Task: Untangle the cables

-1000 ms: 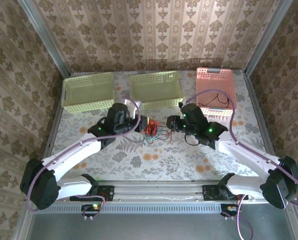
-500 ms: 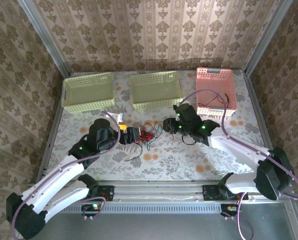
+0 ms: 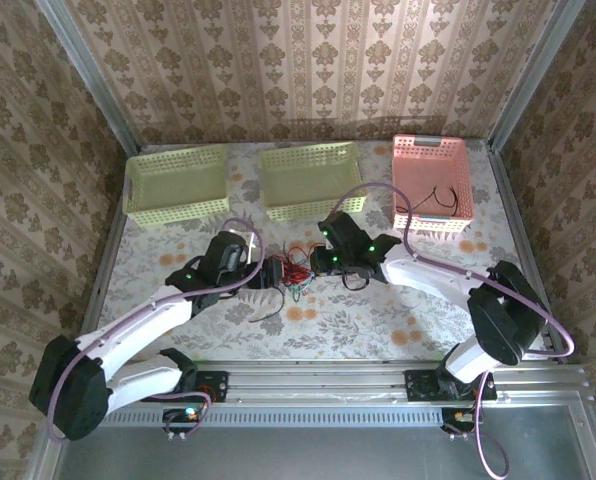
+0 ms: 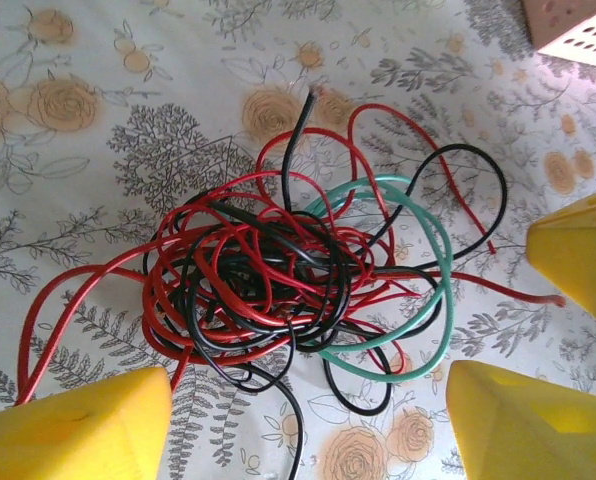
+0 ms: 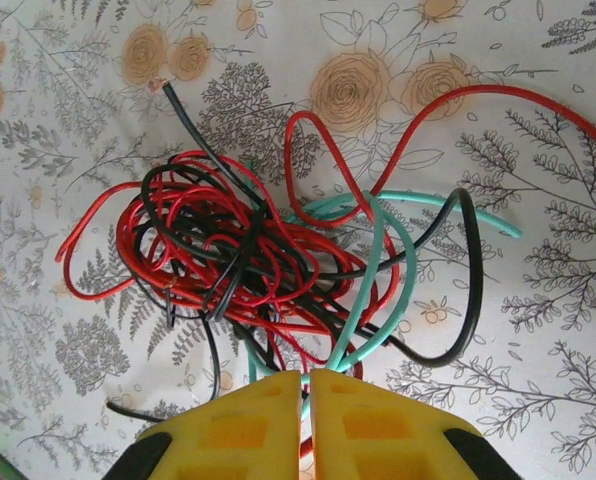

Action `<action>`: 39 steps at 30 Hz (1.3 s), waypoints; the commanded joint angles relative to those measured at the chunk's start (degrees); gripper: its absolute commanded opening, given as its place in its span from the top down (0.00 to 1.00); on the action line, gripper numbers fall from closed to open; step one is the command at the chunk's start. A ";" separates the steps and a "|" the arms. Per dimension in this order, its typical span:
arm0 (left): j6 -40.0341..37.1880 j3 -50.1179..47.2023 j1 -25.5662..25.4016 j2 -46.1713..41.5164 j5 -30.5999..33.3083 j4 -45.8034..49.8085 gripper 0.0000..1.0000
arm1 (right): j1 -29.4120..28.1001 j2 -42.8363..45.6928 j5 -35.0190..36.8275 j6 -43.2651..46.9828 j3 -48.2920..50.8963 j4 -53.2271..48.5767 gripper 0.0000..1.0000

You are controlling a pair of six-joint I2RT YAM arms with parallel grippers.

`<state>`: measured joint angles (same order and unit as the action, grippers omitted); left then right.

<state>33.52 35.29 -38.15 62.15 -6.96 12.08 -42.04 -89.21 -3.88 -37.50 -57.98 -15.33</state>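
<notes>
Cables (image 3: 296,268) sit as one tight ball mid-worktop (image 3: 378,320), between both claws: red and black wound together, teal cable (image 4: 447,268) looping out. Right claw (image 5: 306,385) is pressed together at the ball's edge, empty above teal and red strands. Left claw (image 4: 308,400) hangs wide apart over the ball, holding nothing. Grab and pull right now and nothing pins the ball, so you'd drag the lot or cinch the loops tighter. If left grabs too many strands, you lock the knot.
</notes>
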 commanded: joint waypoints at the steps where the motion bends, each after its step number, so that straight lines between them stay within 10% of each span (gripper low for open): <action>1: 2.19 -1.52 0.45 2.77 0.80 -2.67 0.28 | 0.10 -1.90 3.91 2.21 -3.63 -1.14 0.79; 6: 2.83 -1.49 0.45 6.45 1.19 -2.51 0.28 | 1.52 -6.71 4.18 4.53 -7.86 -3.22 0.63; 11: 2.87 -1.76 0.54 6.88 2.02 -1.92 0.28 | 3.81 -11.34 -0.01 3.84 -10.48 -4.58 0.91; 23: 3.28 -5.95 0.80 6.93 1.84 -5.63 0.28 | 3.66 -14.15 -7.56 2.13 -6.56 -2.90 0.73; 30: 3.58 -7.40 0.92 7.37 1.83 -6.79 0.32 | 3.15 -11.66 -6.75 2.12 -6.45 -2.68 1.00; 39: 4.40 -8.55 1.50 7.79 3.66 -7.89 0.55 | 0.32 1.07 -0.63 5.57 -10.56 -7.73 1.00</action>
<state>37.32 27.75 -37.21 69.08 -4.75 5.45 -40.58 -93.73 -7.94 -34.20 -65.23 -20.18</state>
